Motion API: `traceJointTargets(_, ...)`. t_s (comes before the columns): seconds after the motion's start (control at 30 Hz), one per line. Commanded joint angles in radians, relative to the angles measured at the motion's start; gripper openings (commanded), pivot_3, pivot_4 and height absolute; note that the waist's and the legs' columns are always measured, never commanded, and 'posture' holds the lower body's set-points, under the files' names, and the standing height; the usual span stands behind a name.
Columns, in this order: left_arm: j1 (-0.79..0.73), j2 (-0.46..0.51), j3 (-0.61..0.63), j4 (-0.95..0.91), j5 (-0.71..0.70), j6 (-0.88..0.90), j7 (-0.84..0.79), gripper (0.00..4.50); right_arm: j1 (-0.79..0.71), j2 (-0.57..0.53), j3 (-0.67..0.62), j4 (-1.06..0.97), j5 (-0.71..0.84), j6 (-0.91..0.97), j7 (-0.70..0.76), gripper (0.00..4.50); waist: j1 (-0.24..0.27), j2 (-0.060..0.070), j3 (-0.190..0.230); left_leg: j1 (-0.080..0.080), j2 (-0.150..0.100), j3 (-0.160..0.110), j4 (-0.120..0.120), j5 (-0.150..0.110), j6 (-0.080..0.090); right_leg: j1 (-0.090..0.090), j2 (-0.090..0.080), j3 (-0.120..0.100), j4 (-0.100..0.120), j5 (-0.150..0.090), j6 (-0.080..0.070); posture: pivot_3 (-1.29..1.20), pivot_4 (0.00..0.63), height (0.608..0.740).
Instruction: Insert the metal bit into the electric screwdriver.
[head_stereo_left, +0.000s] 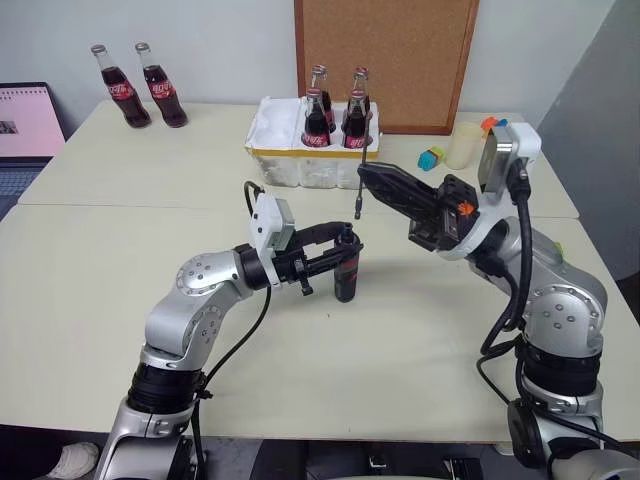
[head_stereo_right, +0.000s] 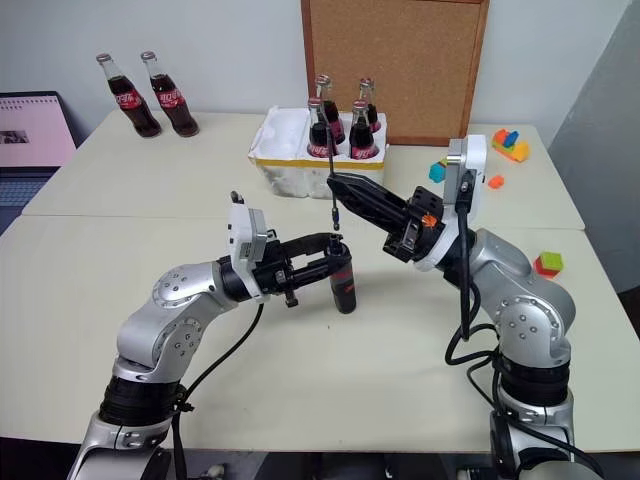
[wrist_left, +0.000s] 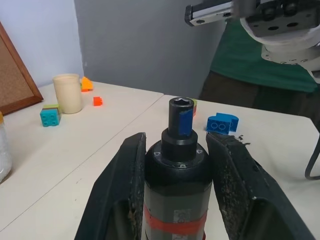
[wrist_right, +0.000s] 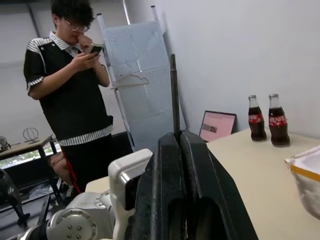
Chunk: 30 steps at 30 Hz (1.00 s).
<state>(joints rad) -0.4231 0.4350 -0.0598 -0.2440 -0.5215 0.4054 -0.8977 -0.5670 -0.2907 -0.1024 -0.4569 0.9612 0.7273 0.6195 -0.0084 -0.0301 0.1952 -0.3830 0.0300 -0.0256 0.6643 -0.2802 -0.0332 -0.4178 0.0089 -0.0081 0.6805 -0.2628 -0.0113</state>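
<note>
The left gripper (head_stereo_left: 335, 247) has its jaws partly open and clamped on the electric screwdriver (head_stereo_left: 346, 272), one finger (wrist_left: 122, 200) pressed to each side of the black barrel just above its red band. The tool stands upright, its base on the worktop (head_stereo_left: 120, 300), and its hollow tip rises clear between and above the jaws.

Just above and beyond that tip, the right gripper (head_stereo_left: 366, 172) has its jaws closed tight on the metal bit (head_stereo_left: 360, 183). The thin rod is pinched at the very ends of the fingers (wrist_right: 197, 165) and hangs down from them, its lower end a little above and to the side of the screwdriver's tip, apart from it.

Farther off, past both sets of jaws, a white foam tray (head_stereo_left: 275, 140) holds four cola bottles (head_stereo_left: 316, 122). Beyond the left jaws' side, two more bottles (head_stereo_left: 140, 85) stand near the worktop's far edge. A person (wrist_right: 70, 90) stands looking at a phone.
</note>
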Motion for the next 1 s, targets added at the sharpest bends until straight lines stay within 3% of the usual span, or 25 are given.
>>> traceJointTargets(0.03, -0.004, 0.006, -0.018, 0.000, 0.008, -0.006, -0.018, 1.53, -0.005, -0.007, 0.014, 0.009, -0.017, -0.057, 0.055, 0.00, 0.000, 0.000, 0.000, 0.000, 0.000, 0.000, 0.000, 0.000, 0.000, 0.000, 0.000, 0.000, 0.000, 0.000, 0.000, 0.00, 0.150, 0.740)
traceJointTargets(0.63, -0.030, 0.022, -0.016, 0.047, 0.004, -0.025, -0.079, 1.53, -0.030, -0.064, 0.049, 0.162, -0.125, -0.205, 0.255, 0.00, 0.001, 0.000, 0.000, 0.000, 0.000, 0.000, 0.000, 0.000, 0.000, 0.000, 0.000, 0.000, 0.000, 0.000, 0.000, 0.00, 0.150, 0.740)
traceJointTargets(1.0, -0.022, 0.026, -0.016, 0.043, 0.003, -0.025, -0.089, 1.53, -0.045, -0.026, 0.085, 0.199, -0.189, -0.290, 0.291, 0.00, 0.001, 0.000, 0.000, 0.000, 0.000, 0.000, 0.000, 0.000, 0.000, 0.000, 0.000, 0.000, 0.000, 0.002, -0.003, 0.00, 0.150, 0.740)
